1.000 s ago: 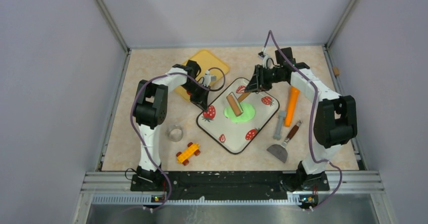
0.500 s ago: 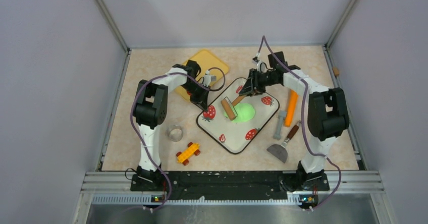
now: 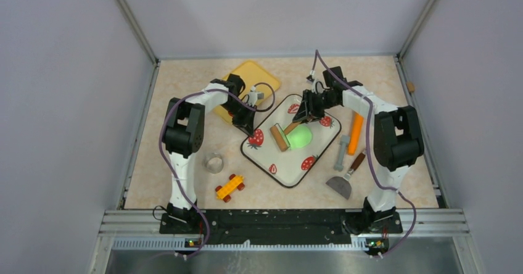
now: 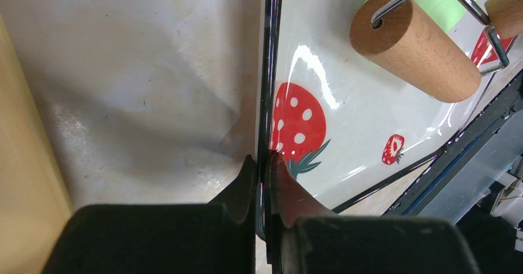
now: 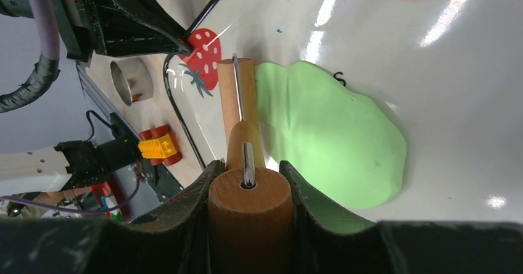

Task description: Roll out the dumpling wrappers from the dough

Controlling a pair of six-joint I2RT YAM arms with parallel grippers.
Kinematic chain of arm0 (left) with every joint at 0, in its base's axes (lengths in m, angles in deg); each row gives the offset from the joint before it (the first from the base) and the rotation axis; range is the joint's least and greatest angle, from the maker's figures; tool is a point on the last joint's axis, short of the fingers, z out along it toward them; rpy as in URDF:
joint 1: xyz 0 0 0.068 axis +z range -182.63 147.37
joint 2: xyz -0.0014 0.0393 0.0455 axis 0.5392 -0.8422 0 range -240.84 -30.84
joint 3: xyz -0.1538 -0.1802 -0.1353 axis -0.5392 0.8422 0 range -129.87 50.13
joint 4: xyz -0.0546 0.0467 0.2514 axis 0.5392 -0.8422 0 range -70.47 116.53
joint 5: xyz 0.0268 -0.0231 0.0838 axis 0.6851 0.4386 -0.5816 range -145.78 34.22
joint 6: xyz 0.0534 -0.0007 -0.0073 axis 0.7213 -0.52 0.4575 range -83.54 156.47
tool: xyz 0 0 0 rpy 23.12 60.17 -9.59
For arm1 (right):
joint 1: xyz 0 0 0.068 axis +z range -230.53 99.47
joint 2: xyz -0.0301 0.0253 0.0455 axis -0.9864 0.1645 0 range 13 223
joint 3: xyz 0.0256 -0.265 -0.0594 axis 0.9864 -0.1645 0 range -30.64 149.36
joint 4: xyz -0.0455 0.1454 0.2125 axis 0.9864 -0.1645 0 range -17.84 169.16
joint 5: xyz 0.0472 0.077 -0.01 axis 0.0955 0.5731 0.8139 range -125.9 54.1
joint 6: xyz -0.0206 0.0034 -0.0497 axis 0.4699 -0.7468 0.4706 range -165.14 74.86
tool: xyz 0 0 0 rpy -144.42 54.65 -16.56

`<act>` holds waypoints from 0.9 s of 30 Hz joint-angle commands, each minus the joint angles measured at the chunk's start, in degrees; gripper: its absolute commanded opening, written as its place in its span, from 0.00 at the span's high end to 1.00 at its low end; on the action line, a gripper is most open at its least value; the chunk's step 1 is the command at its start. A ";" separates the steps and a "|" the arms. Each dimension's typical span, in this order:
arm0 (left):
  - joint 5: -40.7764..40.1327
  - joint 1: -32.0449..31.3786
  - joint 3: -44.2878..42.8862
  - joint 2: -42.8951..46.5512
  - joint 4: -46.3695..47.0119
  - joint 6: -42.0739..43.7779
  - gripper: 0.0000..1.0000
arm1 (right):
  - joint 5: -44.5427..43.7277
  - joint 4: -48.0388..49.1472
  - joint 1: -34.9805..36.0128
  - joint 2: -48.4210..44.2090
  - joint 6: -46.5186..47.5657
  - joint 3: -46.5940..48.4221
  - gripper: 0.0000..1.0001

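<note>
The green dough (image 3: pixel 300 137) lies flattened on the white strawberry-print tray (image 3: pixel 314 147); it also shows in the right wrist view (image 5: pixel 333 138). My right gripper (image 3: pixel 306 112) is shut on the wooden handle of a small rolling pin (image 5: pixel 250 206). The pin's roller (image 3: pixel 280 137) rests on the tray at the dough's left edge. My left gripper (image 3: pixel 245 123) is shut on the tray's black rim (image 4: pixel 269 89) at its left edge. The roller (image 4: pixel 413 49) shows in the left wrist view too. No separate wrappers are in view.
A yellow tray (image 3: pixel 253 76) lies behind the left gripper. An orange tool (image 3: pixel 356 130), a grey tool (image 3: pixel 341 153) and a scraper (image 3: pixel 343 181) lie right of the tray. A metal cup (image 3: pixel 214 163) and a toy car (image 3: pixel 229 187) sit front left.
My right gripper has moved down, bringing the rolling pin down at the dough's left edge. The left gripper has stayed on the tray's rim.
</note>
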 commanded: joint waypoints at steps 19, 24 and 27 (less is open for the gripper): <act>-4.05 0.47 1.63 -0.13 3.70 0.07 1.00 | -21.15 -5.03 -4.90 -5.31 8.46 -2.39 1.00; -4.03 0.47 1.55 -0.23 3.73 0.07 1.00 | -22.67 -5.99 -7.11 -6.51 10.41 -3.70 1.00; -3.92 0.49 1.34 -0.42 3.64 -0.04 1.00 | -23.89 -6.33 -8.99 -6.97 11.60 -4.78 1.00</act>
